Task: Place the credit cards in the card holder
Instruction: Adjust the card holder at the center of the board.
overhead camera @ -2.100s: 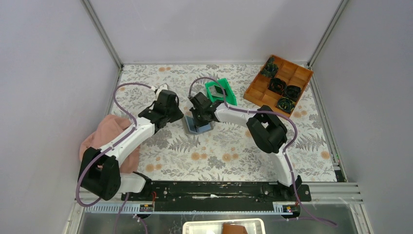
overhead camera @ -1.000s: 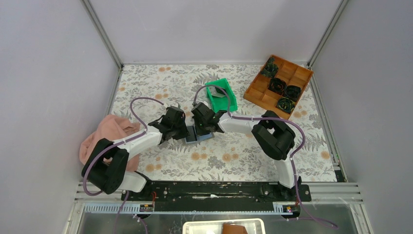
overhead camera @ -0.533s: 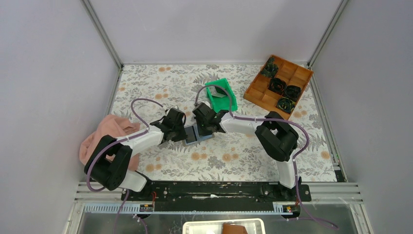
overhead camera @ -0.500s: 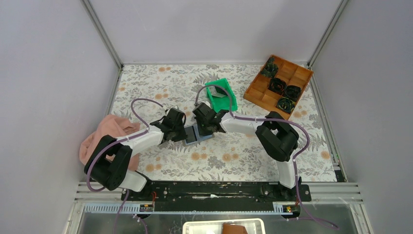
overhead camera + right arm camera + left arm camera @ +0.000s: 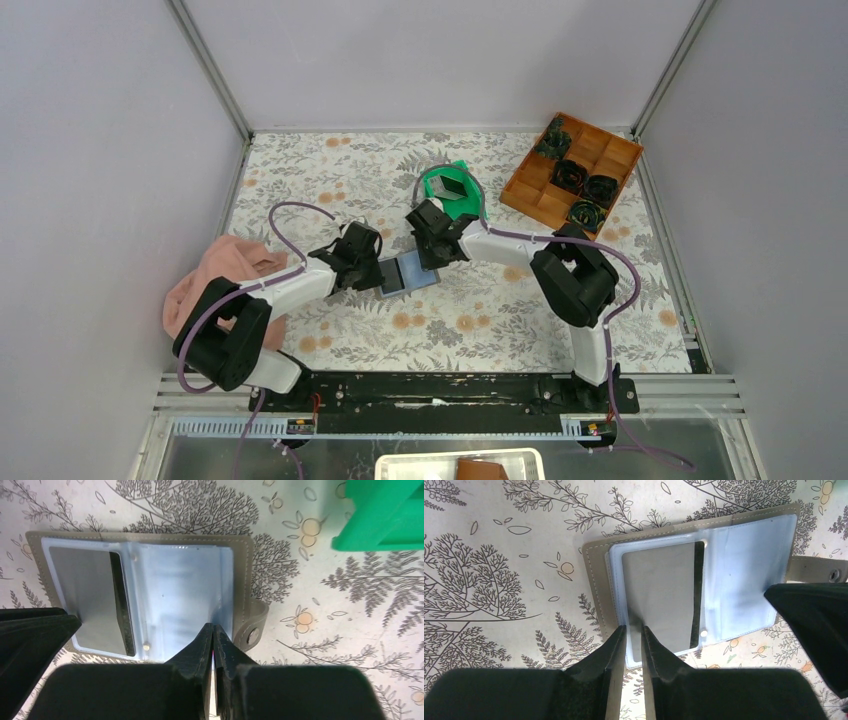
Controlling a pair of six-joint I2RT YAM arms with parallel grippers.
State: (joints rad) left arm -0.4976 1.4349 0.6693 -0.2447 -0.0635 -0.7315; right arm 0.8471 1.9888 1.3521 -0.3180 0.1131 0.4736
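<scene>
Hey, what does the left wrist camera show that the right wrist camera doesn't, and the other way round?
Only the left wrist view: the left gripper from behind, fingers slightly apart, tips over the card holder beside the credit card. Only the right wrist view: a corner of the green bin, and the right gripper from behind, fingers together near the snap tab. Both: the holder lying open on the floral table cover, one card in its clear sleeve.
</scene>
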